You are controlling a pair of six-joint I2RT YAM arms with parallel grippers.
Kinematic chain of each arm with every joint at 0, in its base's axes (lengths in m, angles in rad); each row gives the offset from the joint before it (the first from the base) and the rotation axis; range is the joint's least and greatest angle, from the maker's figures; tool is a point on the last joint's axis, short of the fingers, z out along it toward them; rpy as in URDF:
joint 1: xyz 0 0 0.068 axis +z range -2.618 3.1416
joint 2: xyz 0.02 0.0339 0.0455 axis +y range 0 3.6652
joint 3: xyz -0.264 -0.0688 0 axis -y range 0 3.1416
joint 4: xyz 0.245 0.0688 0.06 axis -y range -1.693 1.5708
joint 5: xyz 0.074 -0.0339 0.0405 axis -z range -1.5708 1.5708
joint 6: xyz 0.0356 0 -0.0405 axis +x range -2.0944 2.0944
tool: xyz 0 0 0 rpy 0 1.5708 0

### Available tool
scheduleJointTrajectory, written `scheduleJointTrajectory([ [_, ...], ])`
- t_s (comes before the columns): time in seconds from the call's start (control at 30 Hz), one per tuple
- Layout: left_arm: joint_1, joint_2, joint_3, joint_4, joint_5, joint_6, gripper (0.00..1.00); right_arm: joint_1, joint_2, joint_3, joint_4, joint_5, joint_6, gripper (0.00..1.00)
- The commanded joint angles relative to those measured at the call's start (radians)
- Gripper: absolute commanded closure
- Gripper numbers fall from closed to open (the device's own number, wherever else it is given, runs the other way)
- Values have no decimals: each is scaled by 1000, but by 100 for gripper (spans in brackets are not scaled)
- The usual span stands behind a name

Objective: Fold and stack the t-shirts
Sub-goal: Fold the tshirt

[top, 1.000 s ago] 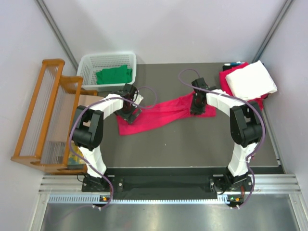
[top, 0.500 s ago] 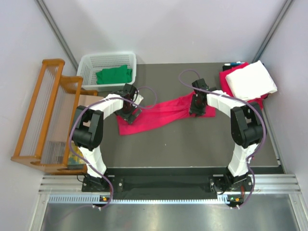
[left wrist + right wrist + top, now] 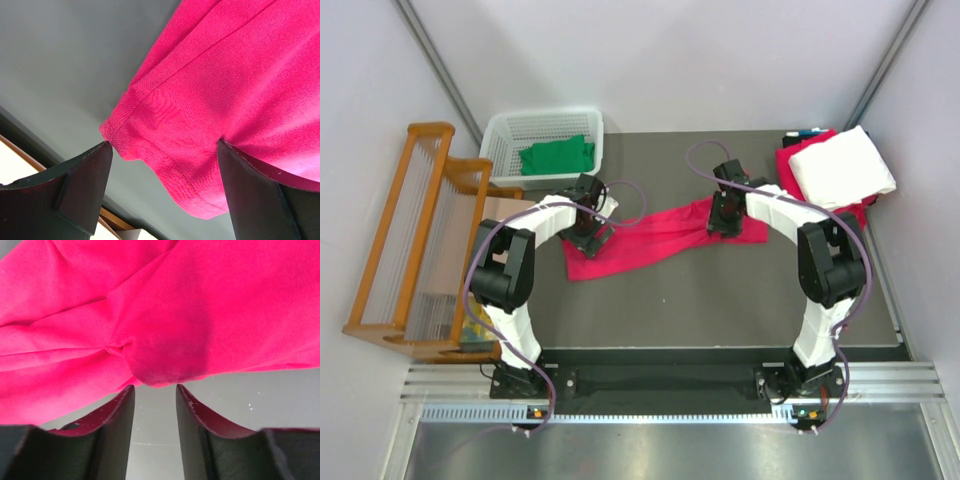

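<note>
A pink-red t-shirt [image 3: 655, 232] lies stretched in a long band across the dark table. My left gripper [image 3: 588, 230] is over its left end. In the left wrist view the left gripper [image 3: 164, 145] is wide open, with the shirt's stitched hem [image 3: 165, 175] between the fingers. My right gripper [image 3: 722, 214] is over the shirt's right end. In the right wrist view the right gripper [image 3: 155, 387] is open by a narrow gap, with nothing between the fingers. A bunched fold of the shirt [image 3: 165, 355] lies just past its tips.
A white basket [image 3: 500, 135] holding a green shirt [image 3: 556, 156] stands at the back left. A folded white shirt [image 3: 840, 165] lies on a red one [image 3: 788, 165] at the back right. A wooden rack [image 3: 415, 240] stands off the table's left edge.
My right gripper has shifted slightly left and toward the back over the shirt's right end. The left arm has not moved.
</note>
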Motion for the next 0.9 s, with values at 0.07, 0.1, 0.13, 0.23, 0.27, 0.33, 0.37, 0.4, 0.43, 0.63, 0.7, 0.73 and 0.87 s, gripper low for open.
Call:
scheduleJointTrajectory([
  [0.07,0,-39,-20,2,-1,12,11,9,33,59,8,17,6,67],
  [0.1,0,-39,-21,0,0,11,11,9,38,62,10,17,6,68],
  [0.13,0,-39,-23,2,2,12,11,10,43,75,8,15,6,68],
  [0.23,0,-39,-26,2,4,12,11,10,69,133,-18,32,-4,69],
  [0.27,0,-39,-26,3,4,12,11,10,81,151,-28,39,-7,71],
  [0.33,0,-38,-26,3,4,11,11,9,90,186,-44,55,-11,77],
  [0.37,0,-39,-27,2,2,11,11,9,99,197,-44,59,-13,81],
  [0.4,0,-41,-29,5,2,11,11,9,104,207,-50,61,-16,87],
  [0.43,0,-41,-32,6,0,11,11,9,110,227,-62,66,-19,100],
  [0.63,0,-41,-52,17,-7,14,11,10,76,289,-97,78,-24,100],
  [0.7,0,-42,-58,23,-9,15,11,9,53,296,-111,86,-27,100],
  [0.73,0,-41,-56,21,-9,14,11,9,46,303,-111,105,-30,100],
  [0.87,0,-38,-49,18,-4,14,11,-5,78,361,-119,127,-45,100],
])
